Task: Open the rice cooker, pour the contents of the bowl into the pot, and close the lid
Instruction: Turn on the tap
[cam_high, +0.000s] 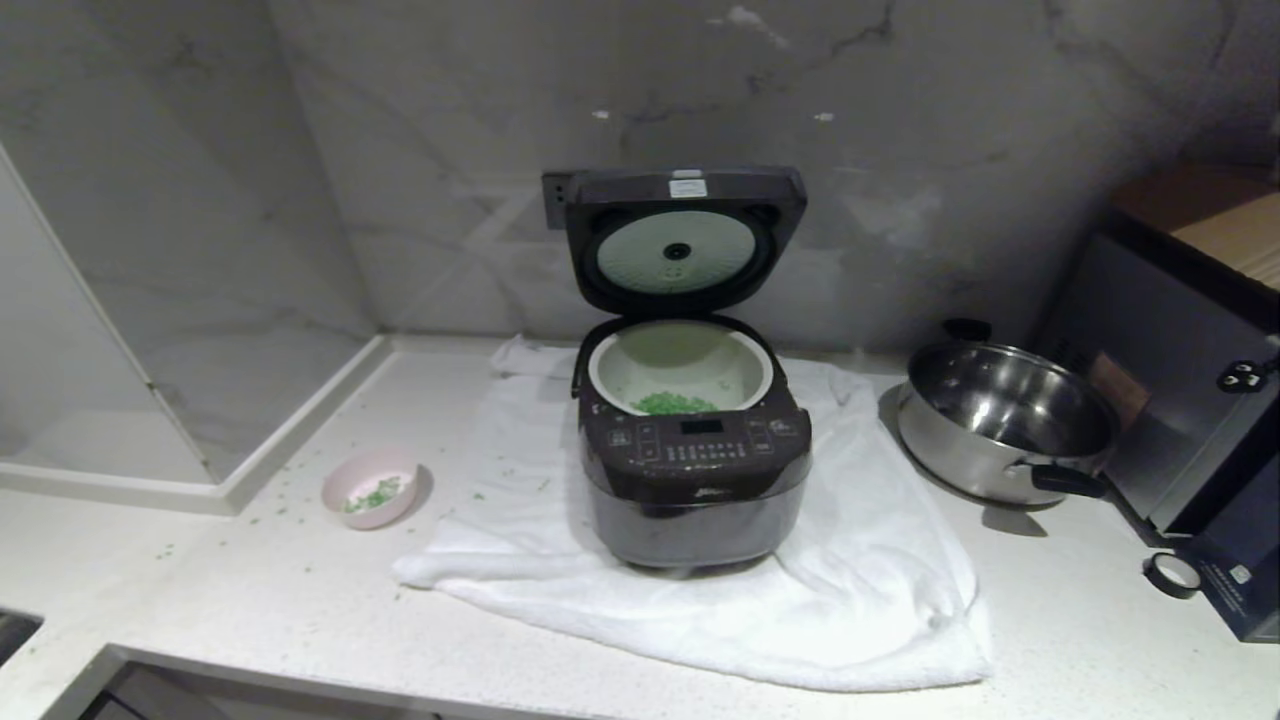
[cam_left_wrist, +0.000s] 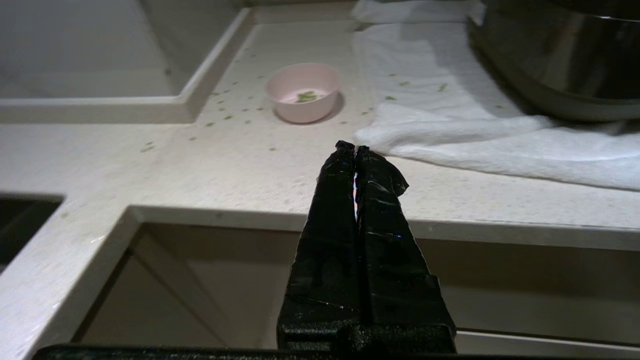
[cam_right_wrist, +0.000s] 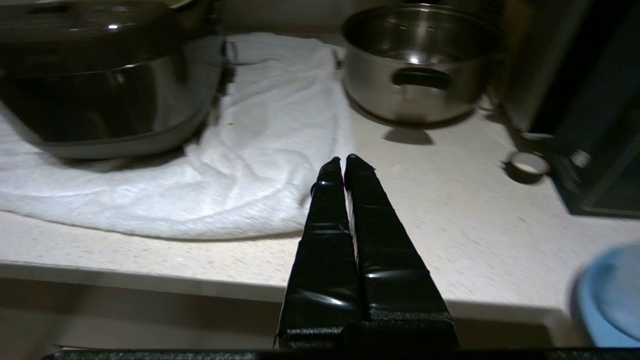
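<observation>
The dark rice cooker stands on a white towel with its lid swung up, silvery inner plate facing me. Chopped green bits lie in the white-rimmed pot. The pink bowl sits upright on the counter left of the towel, a few green bits still inside. Neither arm shows in the head view. My left gripper is shut and empty, hanging off the counter's front edge, the bowl well beyond it. My right gripper is likewise shut and empty, short of the towel.
A steel pan with black handles stands right of the cooker, a dark appliance behind it and a tape roll near the front right. Green bits are scattered on the counter around the bowl. A raised ledge borders the left.
</observation>
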